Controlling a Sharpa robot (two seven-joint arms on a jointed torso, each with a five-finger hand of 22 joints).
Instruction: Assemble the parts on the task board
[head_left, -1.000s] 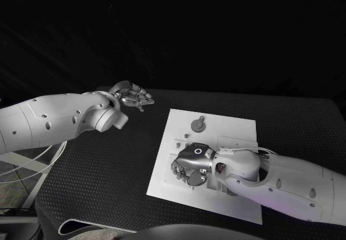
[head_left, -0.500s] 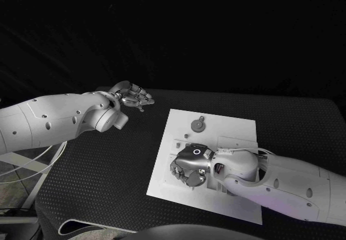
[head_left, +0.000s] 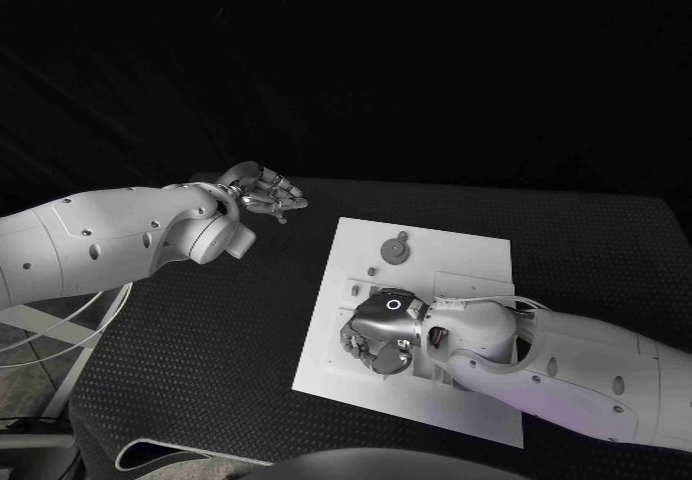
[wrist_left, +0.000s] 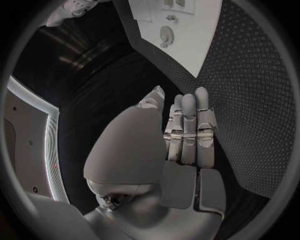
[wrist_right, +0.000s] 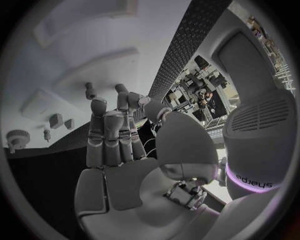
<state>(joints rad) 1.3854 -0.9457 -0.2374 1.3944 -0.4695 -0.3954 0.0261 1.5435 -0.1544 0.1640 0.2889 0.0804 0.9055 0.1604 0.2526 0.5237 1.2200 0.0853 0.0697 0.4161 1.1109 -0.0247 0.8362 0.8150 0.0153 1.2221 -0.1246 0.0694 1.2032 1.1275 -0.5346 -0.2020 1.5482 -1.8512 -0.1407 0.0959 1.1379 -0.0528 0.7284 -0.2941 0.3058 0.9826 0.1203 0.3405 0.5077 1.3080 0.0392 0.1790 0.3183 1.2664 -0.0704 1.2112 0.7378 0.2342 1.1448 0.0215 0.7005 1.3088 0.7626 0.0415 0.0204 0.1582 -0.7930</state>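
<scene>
Board on the desk, right hand over it

We see the flat white board lying mid-desk, which is black and dotted; a round toothed part lies at the board's 12 o'clock. Our right hand hovers palm-down at the board's 8 o'clock, fingers curled, holding nothing. At 10 o'clock, off the board, our left hand is raised with fingers curled in on nothing.
</scene>
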